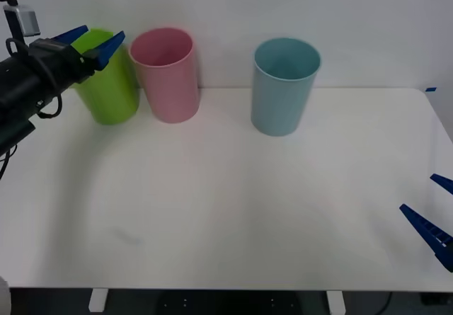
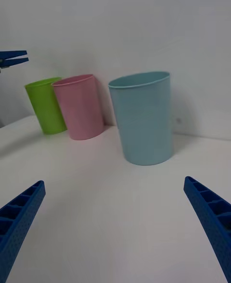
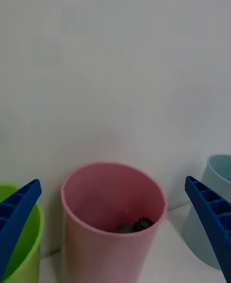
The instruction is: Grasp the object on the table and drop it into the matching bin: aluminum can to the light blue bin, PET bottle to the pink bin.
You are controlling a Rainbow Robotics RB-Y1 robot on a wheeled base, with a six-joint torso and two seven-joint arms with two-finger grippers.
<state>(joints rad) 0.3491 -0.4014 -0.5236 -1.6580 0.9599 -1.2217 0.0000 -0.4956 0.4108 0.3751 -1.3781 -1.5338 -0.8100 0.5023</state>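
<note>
The PET bottle (image 3: 136, 225) is lying at the bottom of the pink bin (image 1: 168, 81), its black cap showing in the left wrist view. That bin is standing at the table's (image 1: 233, 209) far edge, just beside the lime green bin (image 1: 110, 88) and apart from the light blue bin (image 1: 283, 88). Broad white tabletop is lying open in front of all three. The left gripper (image 1: 92, 42) is hovering over the green bin, beside the pink rim, fingers spread wide and holding nothing. The right gripper (image 1: 435, 212) is waiting raised at the table's right edge, fingers also wide apart.
</note>
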